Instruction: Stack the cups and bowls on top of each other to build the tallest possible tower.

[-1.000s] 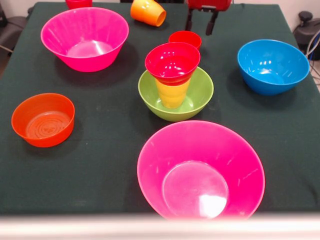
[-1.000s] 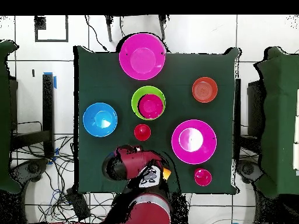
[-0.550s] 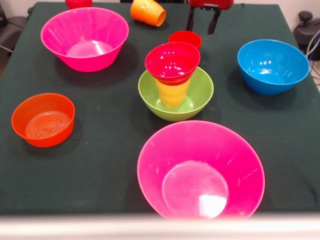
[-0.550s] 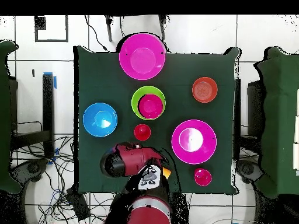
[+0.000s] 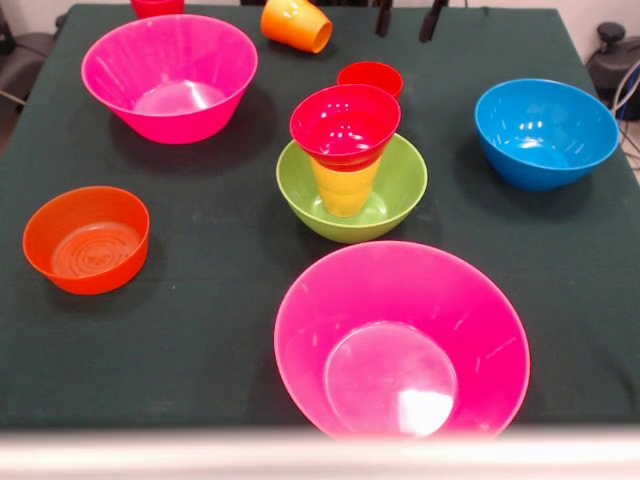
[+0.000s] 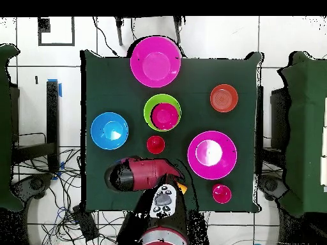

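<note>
The tower stands mid-table: a lime-green bowl holds a yellow cup, and a small red bowl sits on that cup. Just behind the tower a red cup stands upright. An orange cup lies on its side at the far edge. My gripper hangs open and empty at the picture's top, right of the orange cup, with only its two dark fingertips showing. From overhead the red arm hides it.
Two hot-pink bowls stand apart, one near and one far left. A blue bowl sits right, an orange bowl left. Another small red vessel is cut off at the far edge.
The gripper has risen a little higher above the table, so its red body has left the front view. No cup or bowl has moved.
</note>
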